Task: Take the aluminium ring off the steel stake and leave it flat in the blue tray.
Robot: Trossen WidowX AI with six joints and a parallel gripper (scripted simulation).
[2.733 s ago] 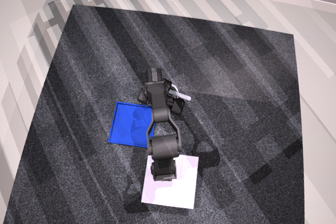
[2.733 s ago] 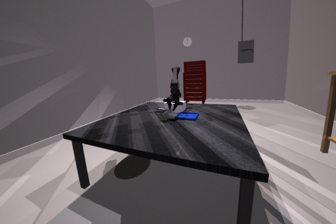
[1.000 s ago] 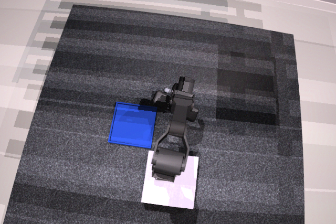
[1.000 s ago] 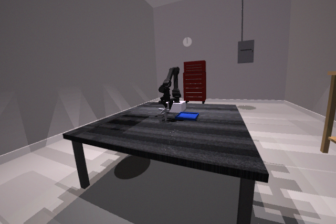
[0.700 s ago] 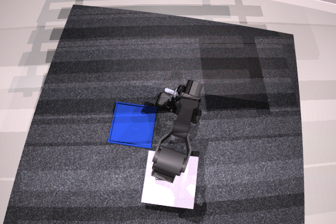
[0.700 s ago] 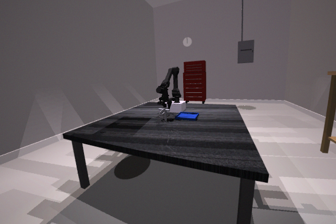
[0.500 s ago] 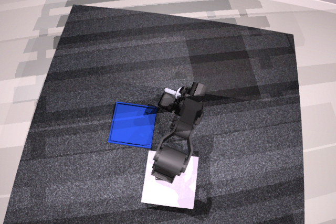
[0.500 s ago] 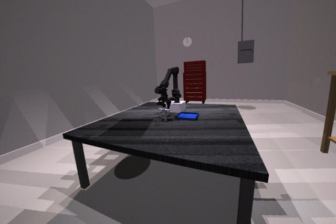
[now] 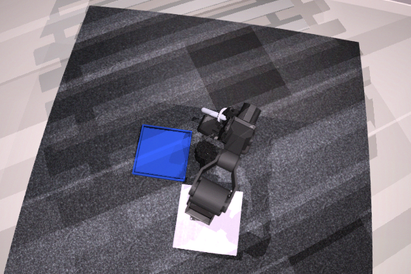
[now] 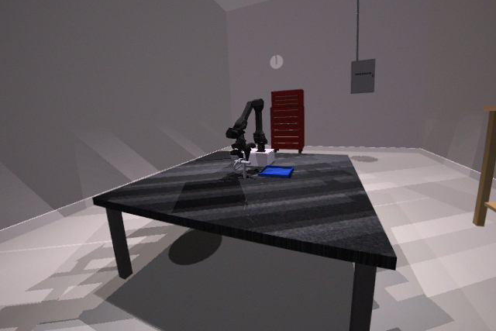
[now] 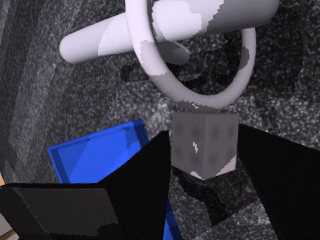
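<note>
The pale ring [image 9: 220, 113] [image 10: 235, 164] [image 11: 172, 91] is tilted up at the level of the stake's cross-bar [image 9: 209, 111] [image 11: 95, 40]. In the wrist view one side of it passes in front of the bar, the other behind it, so it still loops the stake. The stake's post [image 10: 244, 170] stands upright below. My gripper [image 11: 202, 135] is shut on the ring's grey block-like tab [image 11: 190, 132]; in the top view the arm hides the tab. The empty blue tray [image 9: 159, 151] [image 10: 276, 171] [image 11: 100, 155] lies flat beside the stake, toward the arm's base.
The arm's base stands on a white block [image 9: 187, 237] [image 10: 262, 158] near the tray's corner. The dark table [image 9: 99, 214] [image 10: 304, 207] carries the stake and tray. A red tool cabinet [image 10: 287, 118] stands on the floor beyond the table.
</note>
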